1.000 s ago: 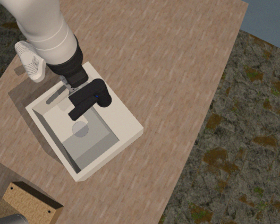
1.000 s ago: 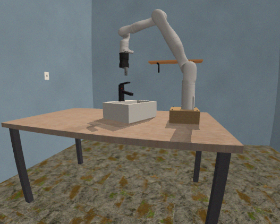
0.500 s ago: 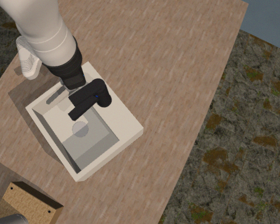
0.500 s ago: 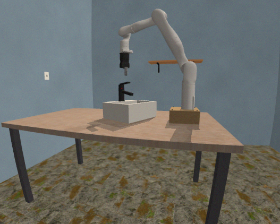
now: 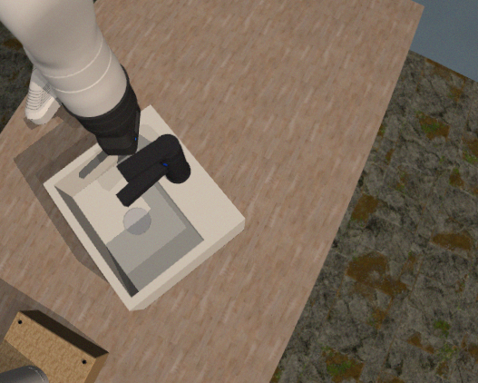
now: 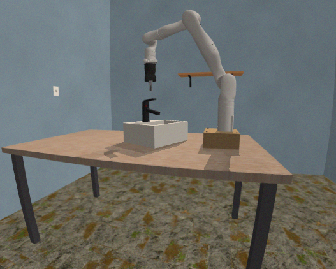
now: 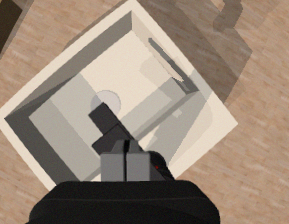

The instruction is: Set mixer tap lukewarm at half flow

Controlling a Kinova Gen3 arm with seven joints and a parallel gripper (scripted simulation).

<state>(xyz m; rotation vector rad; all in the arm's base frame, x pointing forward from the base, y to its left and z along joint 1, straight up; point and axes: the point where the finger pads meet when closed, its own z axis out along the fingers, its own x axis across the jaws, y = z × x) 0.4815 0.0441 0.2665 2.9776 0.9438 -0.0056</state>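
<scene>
I am in the approach step: my gripper (image 6: 150,85) hangs well above the tap (image 6: 146,112), jaws together on nothing. The tap stands on the sink (image 6: 154,134) rim, its lever (image 6: 149,100) low. Next I descend beside the lever and nudge it halfway up, centred over the spout (image 6: 154,111).

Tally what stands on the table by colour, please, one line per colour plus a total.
White: 2, the sink basin and the arm
Black: 1, the mixer tap
Tan wood: 1, the arm's mounting block
Total: 4
</scene>
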